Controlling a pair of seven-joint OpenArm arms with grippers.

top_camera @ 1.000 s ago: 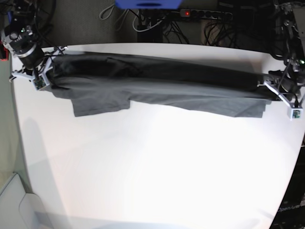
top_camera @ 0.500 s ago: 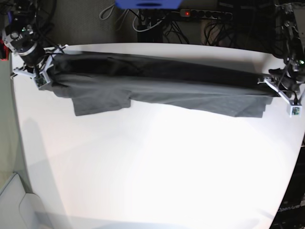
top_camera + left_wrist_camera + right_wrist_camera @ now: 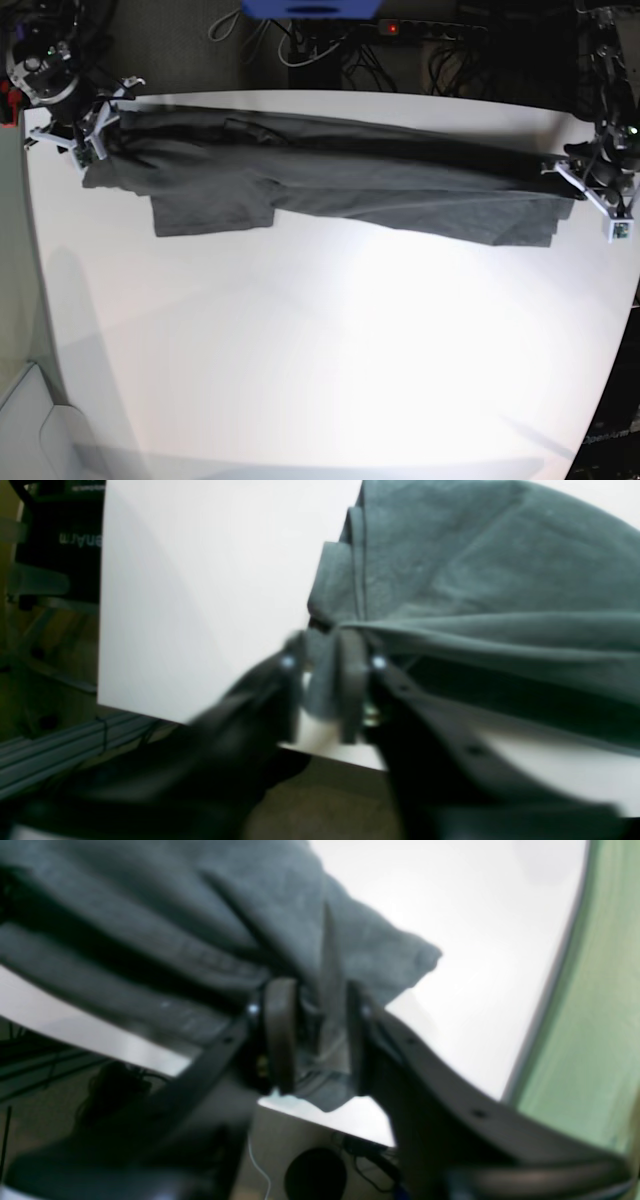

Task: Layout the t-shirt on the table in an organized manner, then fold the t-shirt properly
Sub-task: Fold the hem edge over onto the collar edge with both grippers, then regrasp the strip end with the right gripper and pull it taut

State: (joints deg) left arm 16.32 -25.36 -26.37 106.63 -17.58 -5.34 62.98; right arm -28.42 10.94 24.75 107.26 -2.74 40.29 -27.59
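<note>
**Shirt stretched along far edge**

Spread as a long band across the far side of the table: the t-shirt. Left gripper and right gripper parted slightly, cloth between fingers; grip cannot be told.

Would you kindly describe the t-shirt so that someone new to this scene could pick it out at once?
Start from the large white table that fills the base view. Along its far edge lies the t-shirt, a long band stretched from one side to the other. It is the only cloth there, dark charcoal grey against the white top, with one short sleeve jutting toward the camera.
</note>
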